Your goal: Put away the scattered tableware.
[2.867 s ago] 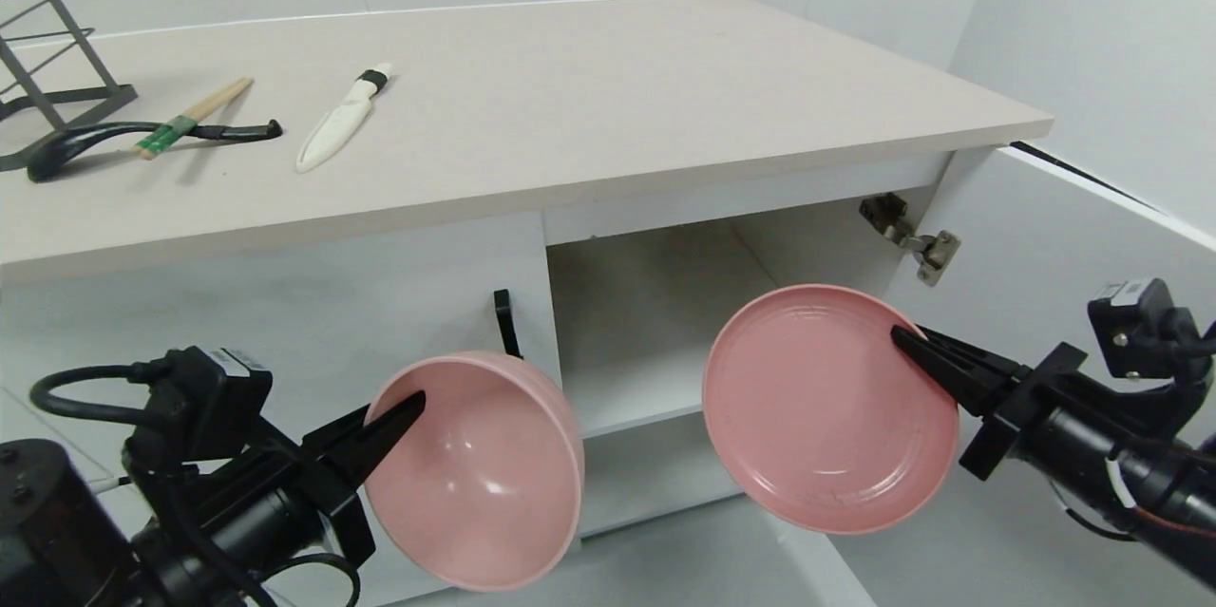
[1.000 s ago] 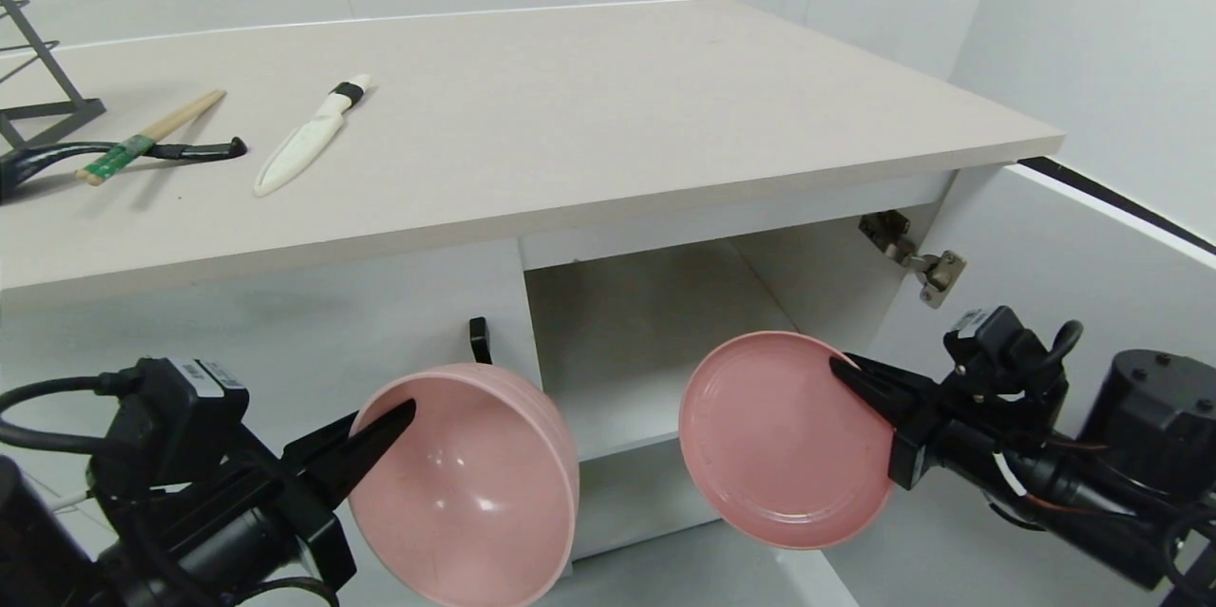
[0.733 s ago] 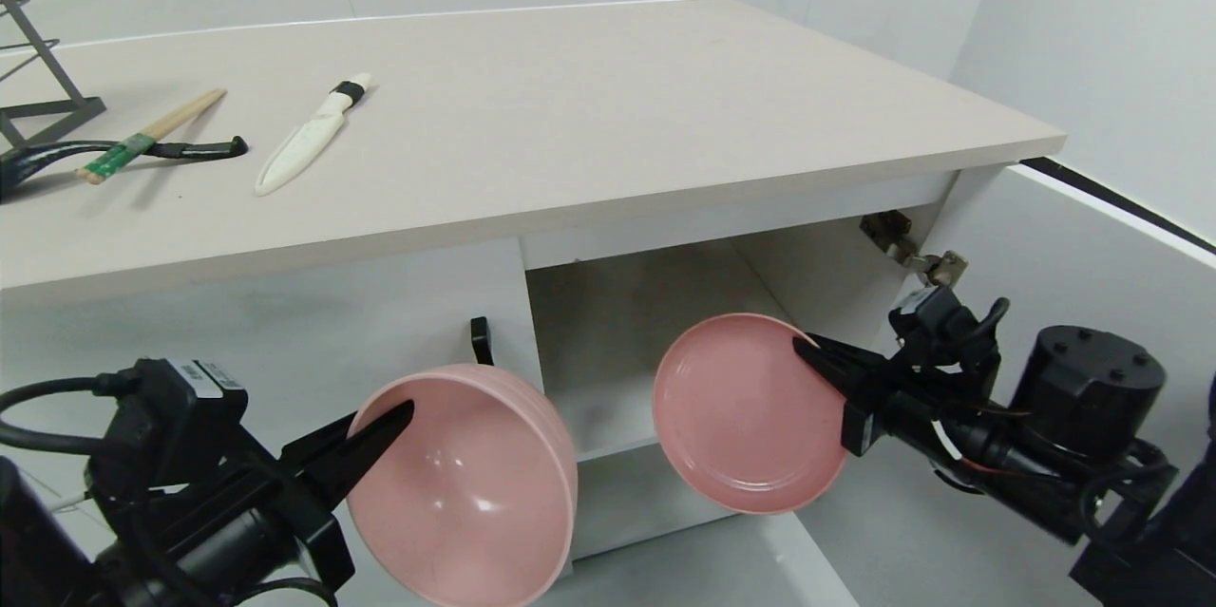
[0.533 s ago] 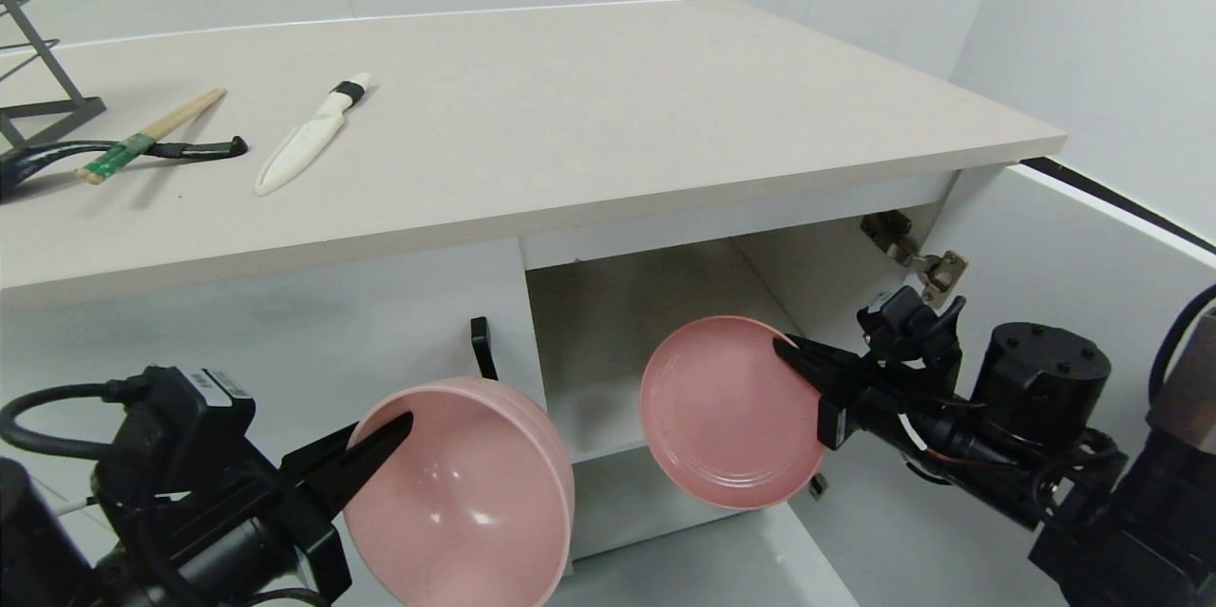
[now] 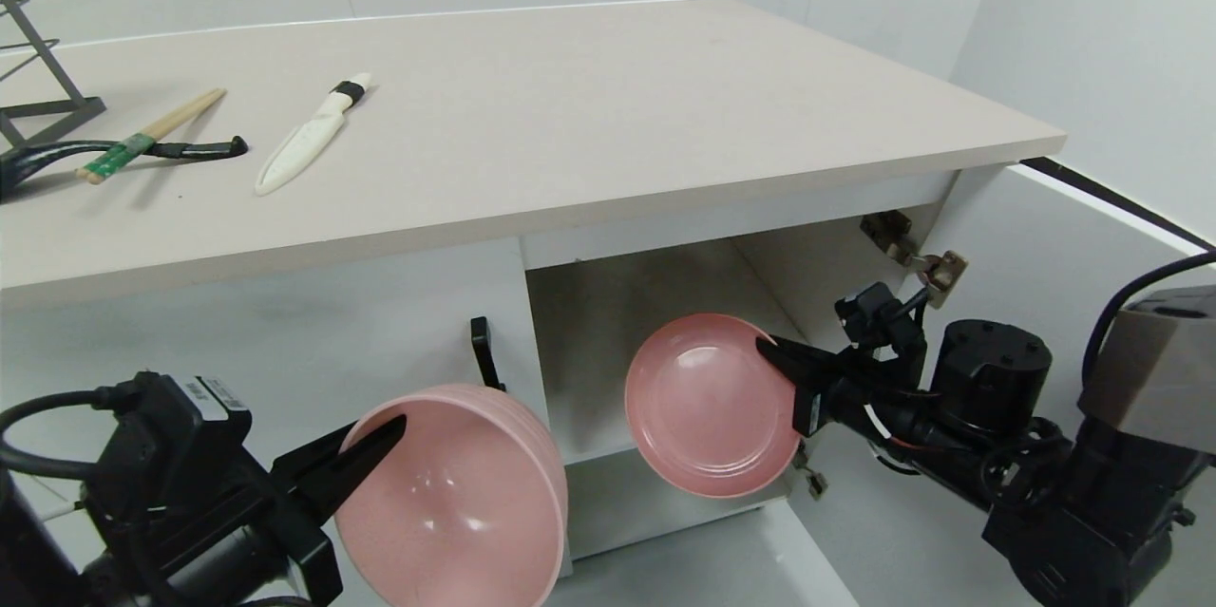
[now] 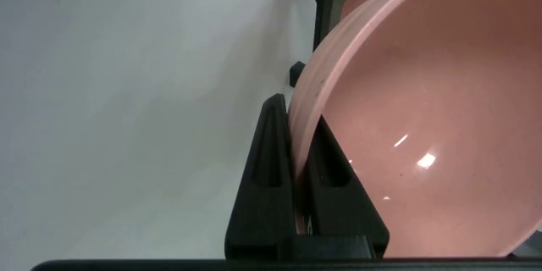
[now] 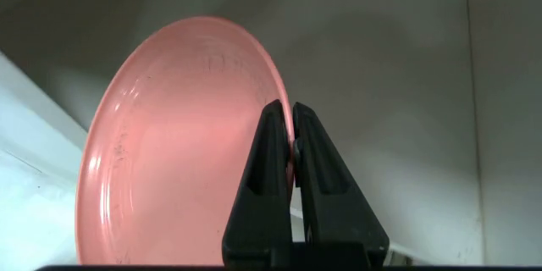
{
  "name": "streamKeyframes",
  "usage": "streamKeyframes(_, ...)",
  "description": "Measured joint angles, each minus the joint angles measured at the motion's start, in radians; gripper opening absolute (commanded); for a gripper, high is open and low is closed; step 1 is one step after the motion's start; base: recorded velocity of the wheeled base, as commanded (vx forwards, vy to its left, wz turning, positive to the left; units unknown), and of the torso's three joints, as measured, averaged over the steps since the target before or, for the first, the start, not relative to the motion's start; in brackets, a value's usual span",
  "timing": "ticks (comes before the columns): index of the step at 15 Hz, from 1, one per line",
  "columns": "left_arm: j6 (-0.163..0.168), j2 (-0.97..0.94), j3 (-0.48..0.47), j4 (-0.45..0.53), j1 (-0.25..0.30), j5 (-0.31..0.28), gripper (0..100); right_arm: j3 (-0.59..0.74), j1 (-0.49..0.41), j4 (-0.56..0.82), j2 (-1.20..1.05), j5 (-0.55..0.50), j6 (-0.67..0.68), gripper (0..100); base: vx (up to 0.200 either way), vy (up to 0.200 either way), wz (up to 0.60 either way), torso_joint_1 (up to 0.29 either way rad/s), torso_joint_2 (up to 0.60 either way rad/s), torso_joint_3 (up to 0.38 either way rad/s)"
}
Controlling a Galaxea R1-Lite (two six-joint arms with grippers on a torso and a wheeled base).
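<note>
plate at the cabinet mouth, bowl held, cutlery untouched
right gripper [image 5: 763, 348] clamps the pink plate [image 5: 708, 407] by its rim, on edge at the open cabinet [image 5: 655, 303], lower centre, not yet set down; left gripper [image 5: 394, 425] pinches the pink bowl [image 5: 456, 502], lower left. knife [image 5: 309, 137], chopsticks [image 5: 152, 127] and a black utensil [image 5: 190, 149] lie on the counter [image 5: 617, 104], upper left. the utensil's head is cut off; how deep the plate sits is unclear.

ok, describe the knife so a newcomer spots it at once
Find the beige counter above the open cupboard and look at its left part. The knife lies flat there, right of the chopsticks and black ladle. It alone is cream-white with a black band.
</note>
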Motion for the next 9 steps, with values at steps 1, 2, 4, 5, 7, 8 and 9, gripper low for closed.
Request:
streamKeyframes(1,0.000,0.000,0.000,0.005,0.003,0.000,0,-0.004,-0.003,0.000,0.019,0.000,0.014,0,0.000,0.000,0.00,0.000,0.00,0.000)
streamKeyframes(2,0.000,-0.001,0.000,0.007,0.006,0.000,0,-0.015,-0.006,0.000,0.041,0.000,0.032,0,0.000,0.000,0.00,0.000,0.00,0.000)
streamKeyframes(4,0.000,-0.001,0.000,0.008,0.009,0.000,0,-0.048,-0.011,-0.001,0.081,0.000,0.074,0,0.000,0.000,0.00,0.000,0.00,0.000)
streamKeyframes(5,0.000,-0.001,0.000,0.009,0.010,0.000,0,-0.065,-0.011,0.001,0.098,0.000,0.085,0,0.000,0.000,0.00,0.000,0.00,0.000)
streamKeyframes(7,0.000,-0.001,0.000,0.008,0.010,0.000,0,-0.105,-0.011,0.000,0.133,-0.001,0.113,0,0.000,0.000,0.00,0.000,0.00,0.000)
streamKeyframes(8,0.000,-0.001,0.000,0.008,0.010,0.000,0,-0.127,-0.012,0.000,0.153,-0.003,0.136,0,0.000,0.000,0.00,0.000,0.00,0.000)
streamKeyframes(9,0.000,-0.001,0.000,0.008,0.010,0.000,0,-0.146,-0.012,0.000,0.170,-0.003,0.154,0,0.000,0.000,0.00,0.000,0.00,0.000)
